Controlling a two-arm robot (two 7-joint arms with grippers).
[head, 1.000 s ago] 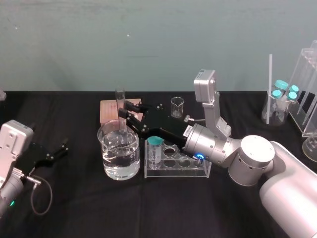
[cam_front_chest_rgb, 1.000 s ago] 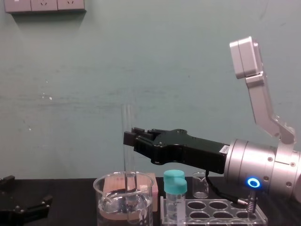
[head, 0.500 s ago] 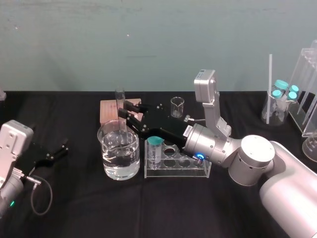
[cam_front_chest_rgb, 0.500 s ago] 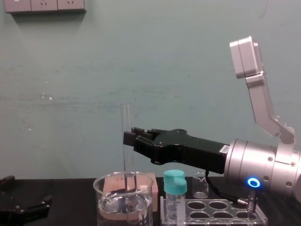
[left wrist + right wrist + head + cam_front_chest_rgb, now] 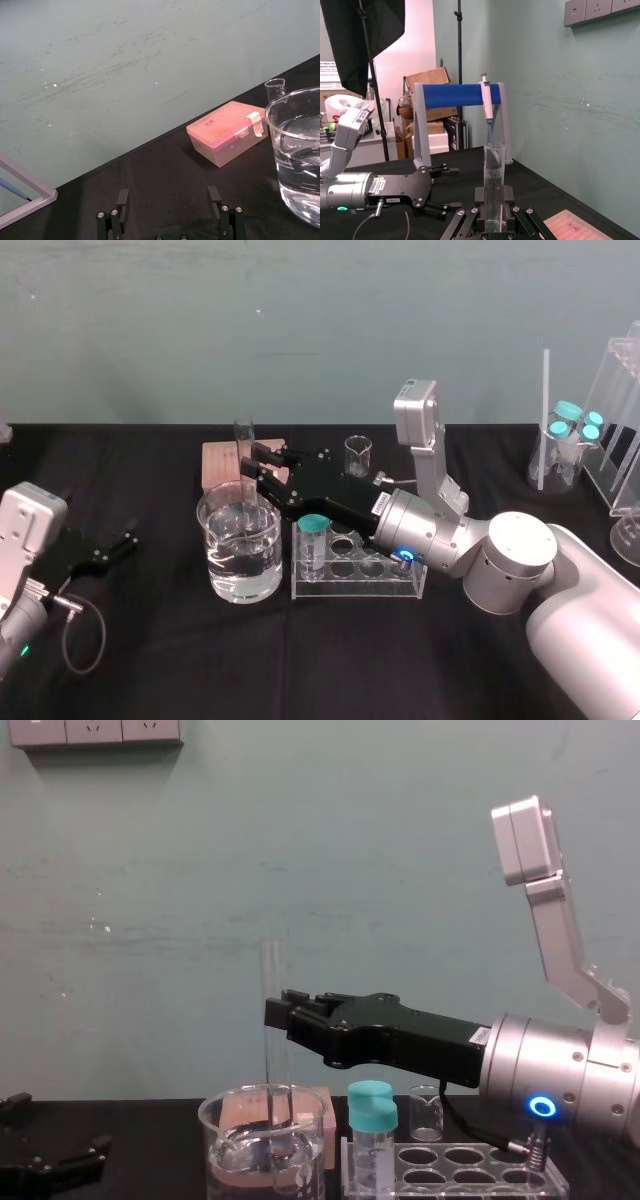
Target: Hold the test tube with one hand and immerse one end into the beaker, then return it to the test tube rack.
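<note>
A: Right tool?
B: Clamped on the single test tube, upright, lower end inside the one beaker. One test tube rack just right of the beaker.
A: Left tool?
B: Spread apart, empty, well left of the beaker.

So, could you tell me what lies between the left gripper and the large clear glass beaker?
In the head view, bare black tablecloth lies between the left gripper and the beaker, where the right gripper holds the glass test tube.

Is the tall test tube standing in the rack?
No, the right gripper holds the test tube upright, its lower end inside the beaker, beside the rack.
</note>
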